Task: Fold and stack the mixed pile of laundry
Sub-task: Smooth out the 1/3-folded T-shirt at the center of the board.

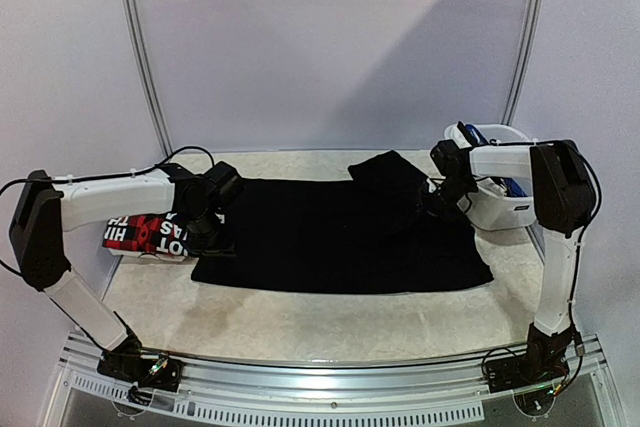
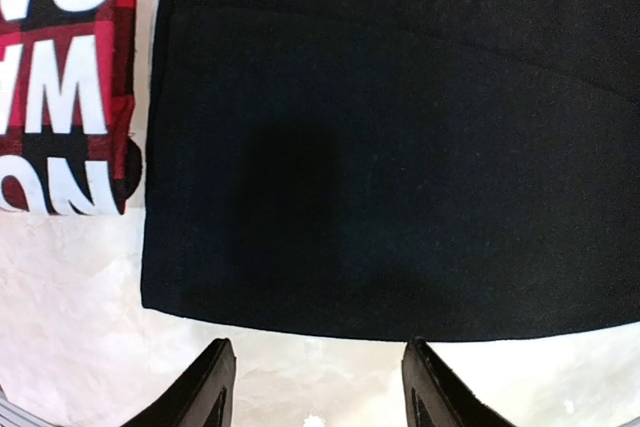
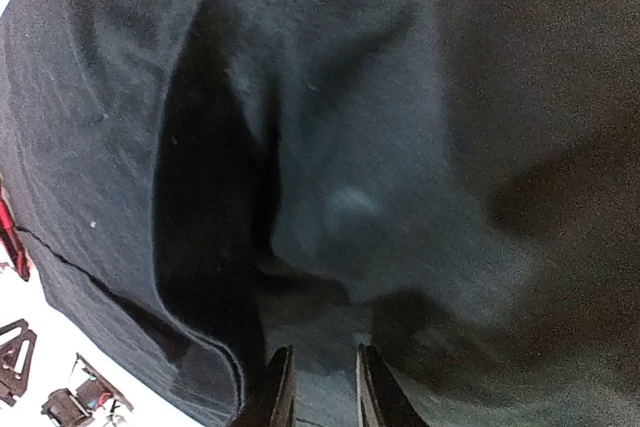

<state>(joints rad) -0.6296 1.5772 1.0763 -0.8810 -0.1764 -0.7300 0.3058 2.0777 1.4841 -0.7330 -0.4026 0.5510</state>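
Note:
A plain black garment lies spread flat across the table, with its far right part bunched into a raised fold. My right gripper is at that fold, its jaws close together on black cloth, which fills the right wrist view. My left gripper hovers open over the garment's left edge, with bare table between its fingertips. A red-black plaid garment with white lettering lies folded to the left of the black one.
A white plastic basket stands at the right edge behind my right arm, with blue cloth showing in it. A marbled tabletop runs in front of the garment to a metal rail at the near edge.

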